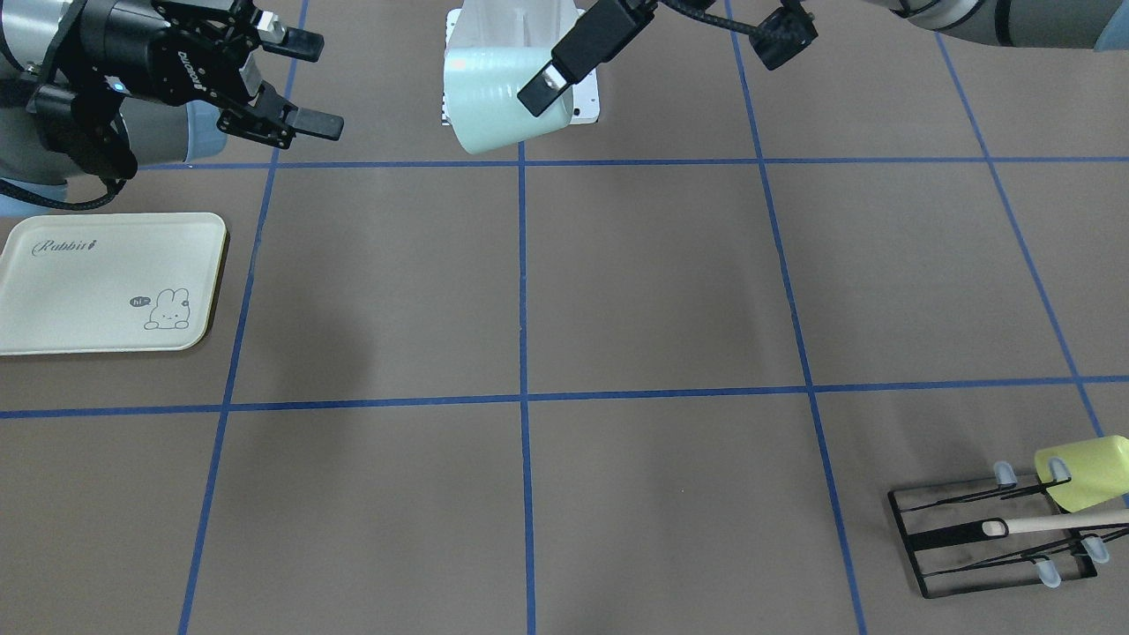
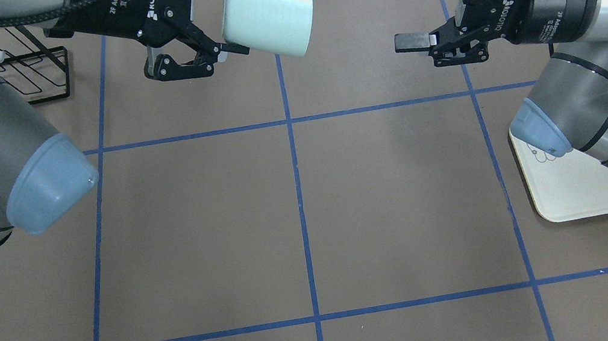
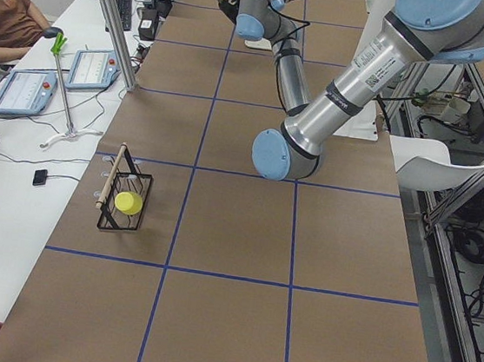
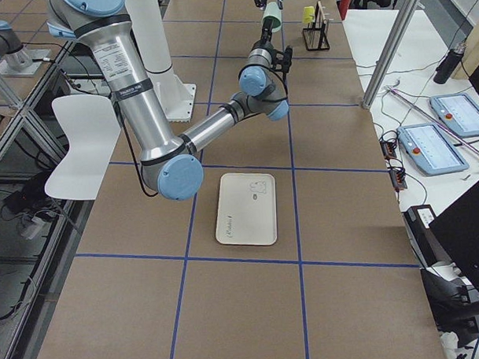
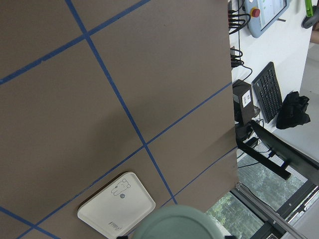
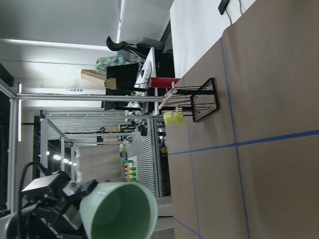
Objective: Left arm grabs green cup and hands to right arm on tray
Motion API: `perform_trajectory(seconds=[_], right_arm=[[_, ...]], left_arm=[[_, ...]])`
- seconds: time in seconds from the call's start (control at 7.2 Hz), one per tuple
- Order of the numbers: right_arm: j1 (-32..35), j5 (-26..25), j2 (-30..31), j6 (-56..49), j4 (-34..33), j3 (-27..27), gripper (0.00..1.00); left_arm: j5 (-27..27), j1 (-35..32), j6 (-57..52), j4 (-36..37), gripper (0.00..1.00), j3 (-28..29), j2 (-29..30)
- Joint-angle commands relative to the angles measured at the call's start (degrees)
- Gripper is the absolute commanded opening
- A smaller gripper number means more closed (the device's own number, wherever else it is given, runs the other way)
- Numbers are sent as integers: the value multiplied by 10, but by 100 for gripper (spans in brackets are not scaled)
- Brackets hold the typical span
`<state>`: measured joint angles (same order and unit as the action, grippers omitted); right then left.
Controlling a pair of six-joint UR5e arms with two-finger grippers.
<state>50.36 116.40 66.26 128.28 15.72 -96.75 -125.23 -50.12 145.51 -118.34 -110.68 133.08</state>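
Holding the mint-green cup [image 2: 271, 23] sideways above the table [image 2: 299, 220], far middle, the left claw [image 2: 234, 13] grips near its base. The "ROBOTIQ"-lettered right claw [image 2: 411, 8] gapes wide, apart from it. The "Rabbit" tray [image 1: 79, 300] lies on the right.

In the overhead view the right arm [image 2: 583, 83] covers much of the tray [image 2: 576, 191], including most of its printing.

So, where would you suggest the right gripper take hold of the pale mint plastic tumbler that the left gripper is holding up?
Probably the rim end. The pale mint plastic tumbler lies tilted sideways, its open mouth facing the open right gripper, while the left gripper clamps its narrower base end. Come in level from the robot's right, fingers straddling the wall near the mouth.
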Motion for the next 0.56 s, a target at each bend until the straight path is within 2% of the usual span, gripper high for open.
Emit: perform_trajectory(seconds=[0.0,0.28,0.42], right_arm=[[-40,-27,3,-1,15,5,98],[-53,-28,6,-8,15,9,98],[-53,-29,6,-8,14,13,97]], left_arm=[[-2,-1,17,0,18,2,0],[-3,-2,39,-1,18,0,1],[-25,-2,53,-2,18,-1,1]])
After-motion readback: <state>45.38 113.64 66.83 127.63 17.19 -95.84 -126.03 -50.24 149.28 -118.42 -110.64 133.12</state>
